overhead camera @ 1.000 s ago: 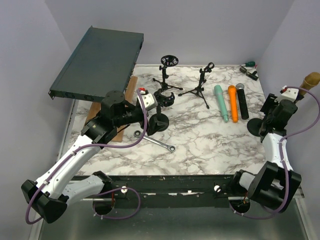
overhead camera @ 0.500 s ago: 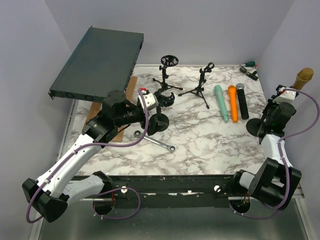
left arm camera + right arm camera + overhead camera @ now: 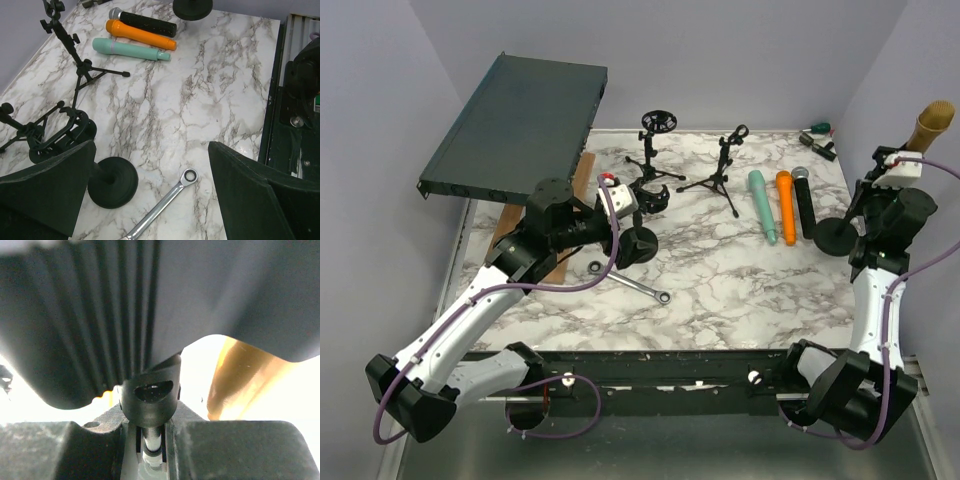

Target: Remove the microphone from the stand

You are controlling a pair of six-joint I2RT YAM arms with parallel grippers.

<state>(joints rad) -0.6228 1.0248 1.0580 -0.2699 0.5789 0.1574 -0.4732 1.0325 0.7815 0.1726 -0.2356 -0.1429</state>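
Note:
A gold microphone (image 3: 937,122) sits in a black round-based stand (image 3: 835,236) at the far right, and the base hangs tilted above the table. My right gripper (image 3: 872,205) is shut on the stand's thin pole (image 3: 151,437). In the right wrist view the gold microphone (image 3: 245,375) shows just right of the stand's black knob (image 3: 149,395). My left gripper (image 3: 152,200) is open at mid-left, its fingers (image 3: 45,195) spread above the table with nothing between them.
Below the left gripper lie a wrench (image 3: 160,210) and a second round-based stand (image 3: 112,182). Teal (image 3: 762,207), orange (image 3: 786,205) and black (image 3: 804,202) microphones lie side by side. Two tripod stands (image 3: 720,170) and a dark rack case (image 3: 515,125) stand at the back.
My right gripper closed on the stand's pole and carried stand and gold microphone up and toward the back, base off the table. The left arm barely moved.

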